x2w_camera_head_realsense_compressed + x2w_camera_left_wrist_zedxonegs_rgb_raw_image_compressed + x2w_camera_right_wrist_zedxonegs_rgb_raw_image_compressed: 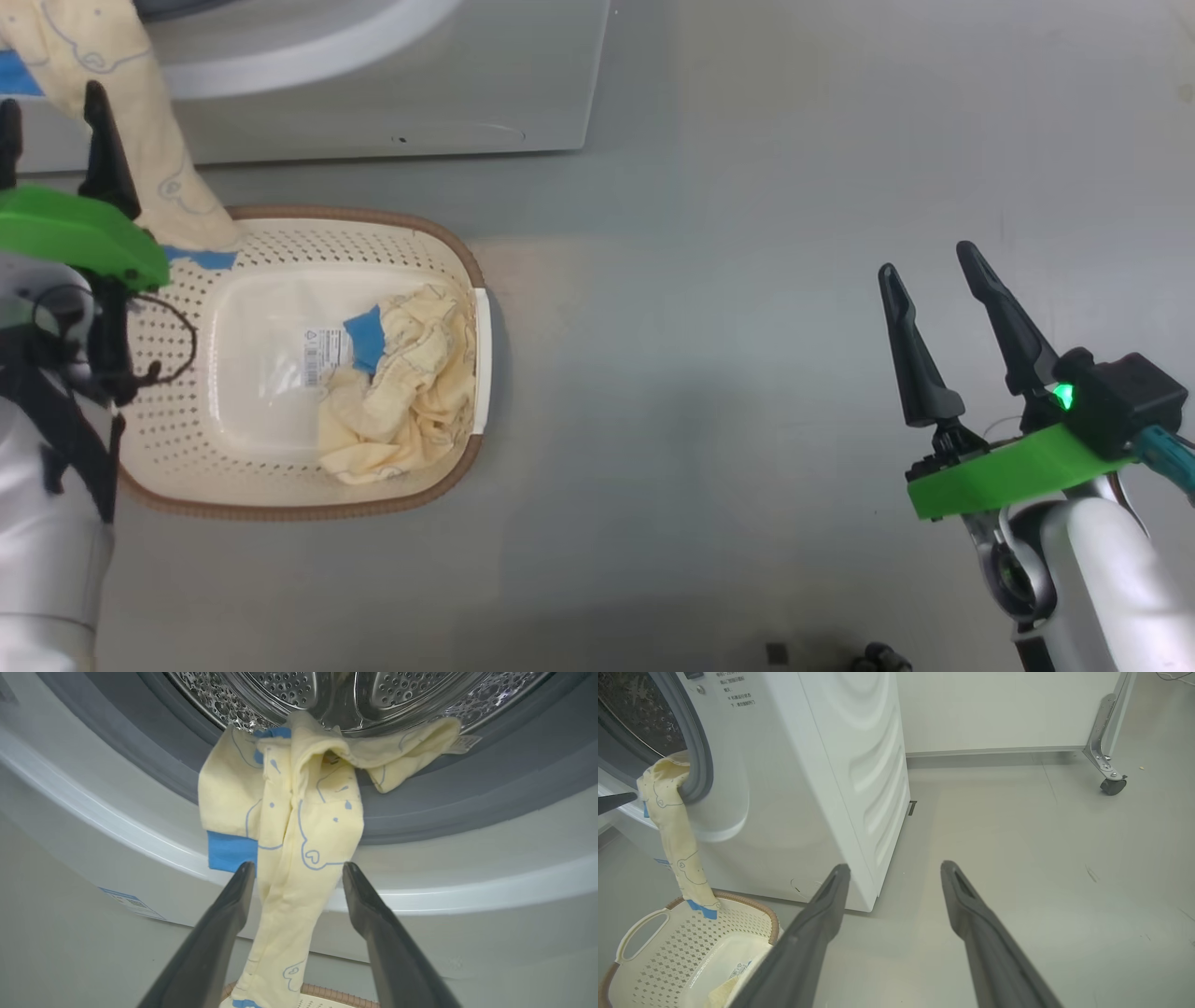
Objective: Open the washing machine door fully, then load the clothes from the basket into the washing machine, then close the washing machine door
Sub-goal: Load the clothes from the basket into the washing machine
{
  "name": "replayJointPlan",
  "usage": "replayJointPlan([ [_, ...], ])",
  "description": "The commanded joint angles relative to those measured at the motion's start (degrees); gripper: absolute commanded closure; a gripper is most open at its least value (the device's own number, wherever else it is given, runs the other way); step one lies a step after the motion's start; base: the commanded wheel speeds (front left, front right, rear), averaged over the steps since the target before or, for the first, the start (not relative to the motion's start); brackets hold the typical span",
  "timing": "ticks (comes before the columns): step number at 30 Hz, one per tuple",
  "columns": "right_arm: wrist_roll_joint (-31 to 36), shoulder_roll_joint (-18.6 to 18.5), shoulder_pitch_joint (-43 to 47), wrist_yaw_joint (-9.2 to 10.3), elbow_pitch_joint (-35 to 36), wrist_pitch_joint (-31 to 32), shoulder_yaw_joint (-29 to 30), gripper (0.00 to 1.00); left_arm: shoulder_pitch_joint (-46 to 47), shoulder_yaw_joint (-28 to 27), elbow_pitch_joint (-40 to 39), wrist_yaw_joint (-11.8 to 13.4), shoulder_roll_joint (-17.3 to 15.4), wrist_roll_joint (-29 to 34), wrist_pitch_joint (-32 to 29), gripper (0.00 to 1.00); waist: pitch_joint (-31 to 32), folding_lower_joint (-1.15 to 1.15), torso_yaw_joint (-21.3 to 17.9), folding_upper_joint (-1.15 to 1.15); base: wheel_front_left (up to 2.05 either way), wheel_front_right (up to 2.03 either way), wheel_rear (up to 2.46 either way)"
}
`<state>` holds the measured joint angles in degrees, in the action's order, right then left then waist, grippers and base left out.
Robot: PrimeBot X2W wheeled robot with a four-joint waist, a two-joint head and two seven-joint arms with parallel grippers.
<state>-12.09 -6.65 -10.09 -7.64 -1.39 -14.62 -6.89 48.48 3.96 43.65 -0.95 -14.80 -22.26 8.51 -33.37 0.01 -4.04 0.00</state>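
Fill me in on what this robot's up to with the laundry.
The robot is loading clothes from the basket into the washing machine. One pale yellow garment hangs half out of the drum, its blue cuff reaching down into the basket. The left jaws stand open, facing that garment without gripping it. A second garment lies crumpled in the basket. The right jaws are open and idle over the floor.

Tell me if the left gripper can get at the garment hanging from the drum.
Probably yes: the left gripper is open and the garment hangs straight ahead of its fingers, nothing blocking.
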Motion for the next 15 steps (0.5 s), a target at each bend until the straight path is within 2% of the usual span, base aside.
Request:
replayJointPlan([
  [1, 0.27, -0.21, -0.89, 0.15, 1.81, -0.38, -1.10, 0.00, 2.63, -1.88, 0.72, 0.35, -3.60, 0.02, -0.16, 0.00, -1.90, -0.01, -1.01, 0.00, 0.00, 0.00, 0.00],
  [10, 0.25, 0.09, -2.10, 0.15, 2.09, -0.38, -1.73, 0.00, 10.17, -2.18, 8.92, 1.05, -5.86, -0.22, -1.37, 0.00, -4.73, -0.01, -2.17, 0.00, 0.00, 0.00, 0.00],
  [15, 0.33, 0.04, -2.51, 0.15, 2.17, -0.38, -1.85, 0.00, 14.25, -1.70, 13.27, 0.55, -6.90, -0.10, -1.59, 0.00, -6.11, -0.01, -2.44, 0.00, 0.00, 0.00, 0.00],
])
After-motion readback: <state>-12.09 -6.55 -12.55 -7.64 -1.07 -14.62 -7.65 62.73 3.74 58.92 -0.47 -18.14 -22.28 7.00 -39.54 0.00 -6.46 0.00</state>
